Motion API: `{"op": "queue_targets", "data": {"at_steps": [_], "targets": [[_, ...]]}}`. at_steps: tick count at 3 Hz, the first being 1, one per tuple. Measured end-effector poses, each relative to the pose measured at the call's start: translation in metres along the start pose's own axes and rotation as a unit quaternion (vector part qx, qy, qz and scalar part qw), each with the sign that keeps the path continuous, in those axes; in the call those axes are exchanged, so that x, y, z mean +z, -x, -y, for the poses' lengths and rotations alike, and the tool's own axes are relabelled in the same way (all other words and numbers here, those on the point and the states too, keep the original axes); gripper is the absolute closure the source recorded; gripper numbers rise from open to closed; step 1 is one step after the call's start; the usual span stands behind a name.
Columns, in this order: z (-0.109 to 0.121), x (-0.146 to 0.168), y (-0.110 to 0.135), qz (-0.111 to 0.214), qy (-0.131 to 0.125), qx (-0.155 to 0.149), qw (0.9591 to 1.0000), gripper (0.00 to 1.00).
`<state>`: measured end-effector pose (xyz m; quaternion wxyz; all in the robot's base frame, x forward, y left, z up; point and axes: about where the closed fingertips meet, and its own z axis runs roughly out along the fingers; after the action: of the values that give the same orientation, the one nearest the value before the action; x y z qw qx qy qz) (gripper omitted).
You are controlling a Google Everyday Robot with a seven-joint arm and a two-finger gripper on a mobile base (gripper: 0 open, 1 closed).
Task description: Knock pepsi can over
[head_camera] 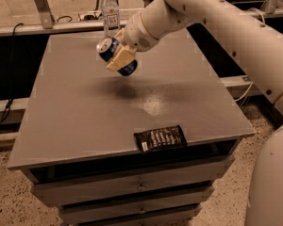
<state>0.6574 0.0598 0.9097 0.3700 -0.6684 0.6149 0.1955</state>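
The pepsi can (114, 54) is blue with a silver top. It is tilted, top toward the upper left, and held in the air above the grey table (75, 112). My gripper (119, 56) is shut on the can, with a tan finger pad (121, 59) across its side. The white arm reaches in from the upper right. A dark shadow lies on the table below the can.
A clear plastic bottle with a white cap (110, 11) stands at the table's back edge, just behind the can. A dark snack packet (160, 138) lies near the front edge. Drawers sit under the table top. A metal rail runs behind.
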Motion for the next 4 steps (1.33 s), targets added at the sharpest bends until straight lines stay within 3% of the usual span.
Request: {"op": "queue_targets", "data": {"at_steps": [1, 3, 4], "targets": [[-0.017, -0.007, -0.026, -0.050, 0.025, -0.018, 0.9983, 1.00], [-0.044, 0.005, -0.042, -0.089, 0.067, -0.042, 0.9928, 0.59], [-0.046, 0.006, -0.044, -0.091, 0.070, -0.042, 0.9925, 0.36]]}}
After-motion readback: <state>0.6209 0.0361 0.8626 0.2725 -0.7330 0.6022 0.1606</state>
